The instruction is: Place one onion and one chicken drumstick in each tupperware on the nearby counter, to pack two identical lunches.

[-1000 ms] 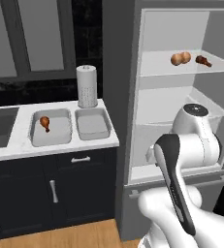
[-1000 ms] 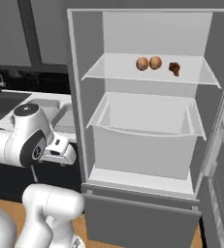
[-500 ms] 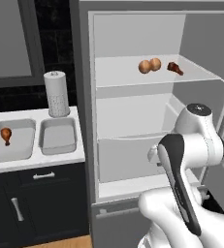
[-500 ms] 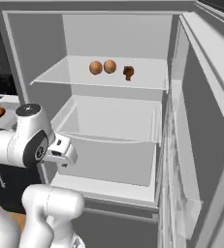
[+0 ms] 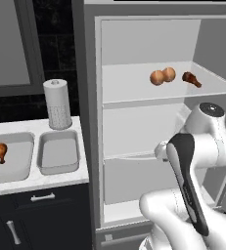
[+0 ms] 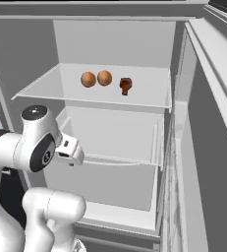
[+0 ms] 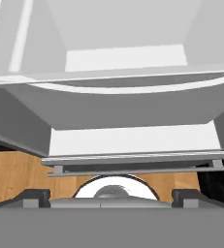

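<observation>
Pincer (image 7: pixel 111 196): finger tips stand wide apart at the bottom corners of the hand view, nothing between them. Empty, ready for a pick. The hand itself is pointed down into the lower fridge, at the drawer (image 7: pixel 133 104) and the bottom ledge, with wood floor (image 7: pixel 16 177) beyond.

Above the pincer, on the upper fridge shelf (image 6: pixel 144 96): two onions, one (image 6: pixel 88 79) close to the other (image 6: pixel 104 78), and a chicken drumstick (image 6: pixel 126 85) just beside them on the door side. These are the pick targets; the arm sits low and folded, so the pincer has to rise well up to that shelf before any grasp.

Off to the pincer's left, outside the fridge, the bench (image 5: pixel 36 178) carries two tubs side by side. The far tub (image 5: pixel 11 161) already holds one drumstick (image 5: pixel 1 152); the near tub (image 5: pixel 59 153) looks empty, though its floor is only partly readable from this angle. A paper towel roll (image 5: pixel 58 103) stands behind the tubs.

Judgement: packing is at an early stage: one item of four placed. Two onions and one drumstick left to move. The near onion is probably the easiest first grasp, being nearest the shelf edge.
</observation>
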Robot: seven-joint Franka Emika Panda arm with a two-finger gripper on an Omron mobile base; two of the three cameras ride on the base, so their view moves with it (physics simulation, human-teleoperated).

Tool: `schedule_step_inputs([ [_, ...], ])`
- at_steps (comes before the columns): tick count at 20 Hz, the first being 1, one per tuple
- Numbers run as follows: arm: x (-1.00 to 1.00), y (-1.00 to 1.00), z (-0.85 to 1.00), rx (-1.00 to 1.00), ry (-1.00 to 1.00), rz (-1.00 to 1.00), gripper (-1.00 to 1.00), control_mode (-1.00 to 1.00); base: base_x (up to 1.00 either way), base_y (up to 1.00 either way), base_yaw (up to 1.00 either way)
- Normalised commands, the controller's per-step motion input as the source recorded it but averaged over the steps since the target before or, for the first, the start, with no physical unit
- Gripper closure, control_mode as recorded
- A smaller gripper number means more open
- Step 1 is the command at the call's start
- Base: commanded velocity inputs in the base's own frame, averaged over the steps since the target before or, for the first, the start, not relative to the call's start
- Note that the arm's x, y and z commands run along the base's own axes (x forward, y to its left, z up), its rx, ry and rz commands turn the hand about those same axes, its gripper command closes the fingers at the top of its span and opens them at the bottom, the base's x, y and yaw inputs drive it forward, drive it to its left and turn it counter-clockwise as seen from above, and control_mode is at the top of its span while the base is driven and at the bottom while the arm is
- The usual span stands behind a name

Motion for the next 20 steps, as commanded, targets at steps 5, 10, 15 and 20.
schedule_step_inputs([
  [5,0.08,-0.08,0.82,0.03,-0.49,0.00,-1.00,-1.00,0.00,0.00,0.00],
  [10,0.41,0.00,0.92,-0.01,-0.23,-0.08,-1.00,-1.00,0.00,0.00,0.00],
  [15,0.65,0.00,0.89,0.00,-0.10,-0.08,-1.00,-1.00,0.00,0.00,0.00],
  [20,0.61,0.00,0.42,0.00,-0.06,-0.06,-1.00,-1.00,0.00,0.00,0.00],
])
